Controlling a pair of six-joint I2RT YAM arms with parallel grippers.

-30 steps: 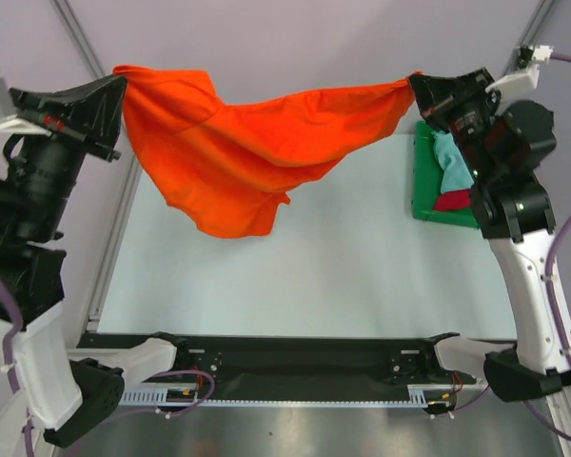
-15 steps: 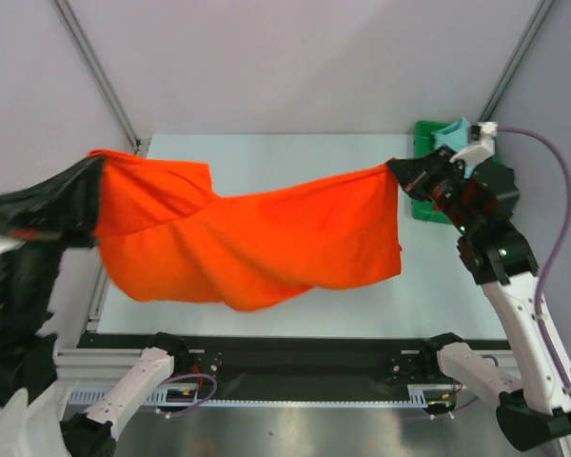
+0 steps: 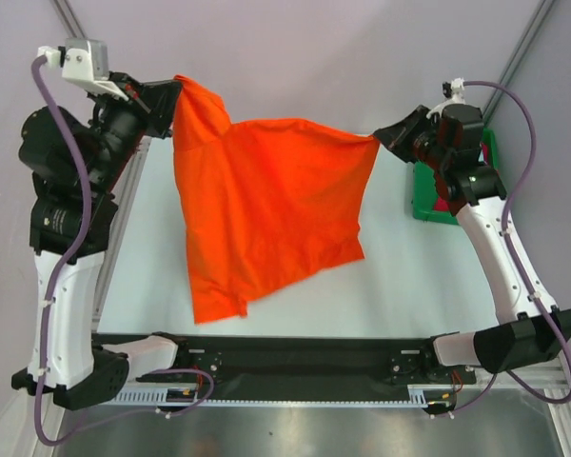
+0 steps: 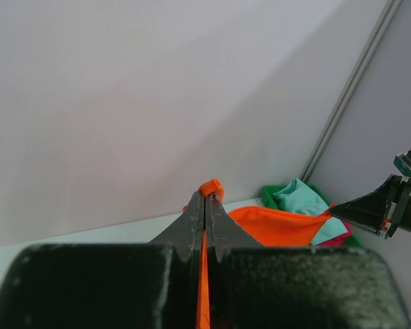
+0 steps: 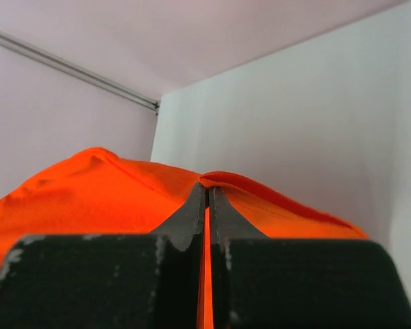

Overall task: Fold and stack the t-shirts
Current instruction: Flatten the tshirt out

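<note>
Right of the orange shirt [image 3: 266, 209], right arm [image 3: 478, 195] half-hides green tray [image 3: 422, 198].

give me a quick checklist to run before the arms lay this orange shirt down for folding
1. Left gripper shut on the orange t-shirt: ok, cloth is pinched between closed jaws.
2. Right gripper shut on the opposite top corner: ok.
3. Shirt hanging smooth between the grippers: not ok, the left side is bunched and the bottom edge hangs uneven.
4. Bottom edge clear of the table: cannot tell from above.
5. Teal t-shirt lying in the green tray, away from the middle of the table: ok.
</note>
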